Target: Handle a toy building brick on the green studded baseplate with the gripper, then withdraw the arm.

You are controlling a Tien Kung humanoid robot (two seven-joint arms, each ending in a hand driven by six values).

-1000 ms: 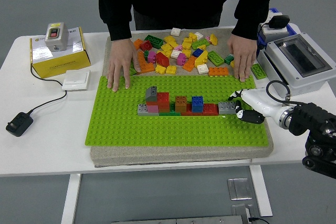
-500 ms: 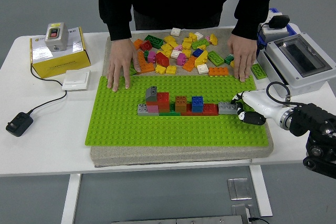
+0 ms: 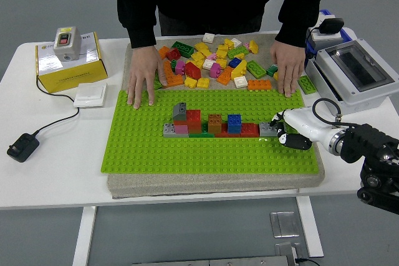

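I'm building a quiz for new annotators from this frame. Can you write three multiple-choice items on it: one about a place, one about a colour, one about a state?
1. Where is the robot's right hand?
A. at the right end of the brick row
B. over the loose brick pile
C. on the yellow box

2. What colour is the studded baseplate?
A. blue
B. green
C. red

3. How do the person's hands lie?
A. lifting a brick
B. clasped together
C. flat, palms down, at the baseplate's far edge

Key: 1 A, its fingers are beside the grey end brick. 2 B, bright green throughout. 3 C, both are spread flat.
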